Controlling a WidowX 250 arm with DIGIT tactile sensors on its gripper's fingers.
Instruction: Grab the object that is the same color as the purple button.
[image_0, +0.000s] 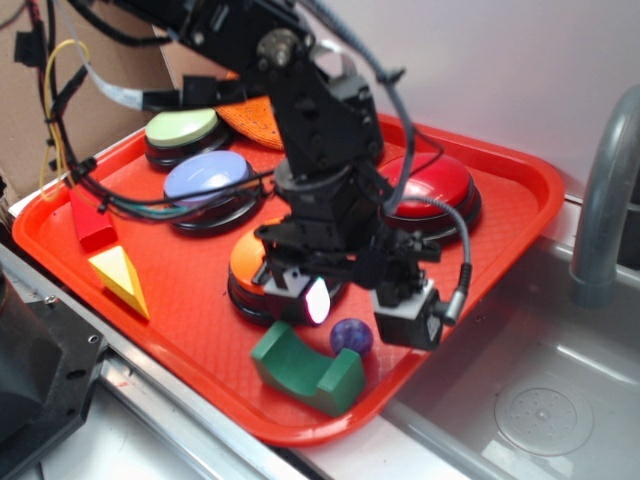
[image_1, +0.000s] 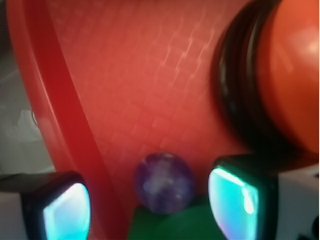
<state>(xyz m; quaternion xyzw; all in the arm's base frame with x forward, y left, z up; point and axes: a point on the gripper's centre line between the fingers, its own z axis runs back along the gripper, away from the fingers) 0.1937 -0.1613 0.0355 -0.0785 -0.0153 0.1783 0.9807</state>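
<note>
- Your gripper (image_0: 345, 300) hangs low over the front of the red tray (image_0: 520, 175), jaws spread wide with nothing between them.
- The purple ball (image_0: 351, 337) sits on the tray floor near the front rim, tucked up against the green arch block (image_0: 305, 367) and just in front of the orange button (image_0: 250, 262).
- From the wrist view, you can see the ball (image_1: 164, 183) lying between the two fingers (image_1: 235, 200), a little nearer the right one, with the green block showing just below it.
- The purple button (image_0: 206, 177), the colour reference, is further back on the tray, well apart from the ball, with the green button (image_0: 182, 127) behind it.
- Progress, as I read it: the right object is picked out and you're lined up on it, but no grasp has been made; the ball rests on the tray, untouched.
- What's left: drop the fingers down around the ball, close on it, and lift it free.
- Watch it: the ball is small, round and glossy, so it will likely roll or squirt out if one finger touches first. The green block crowds it on the near side, and the orange button's black base sits close on the far side, so there's little room for the fingers.
</note>
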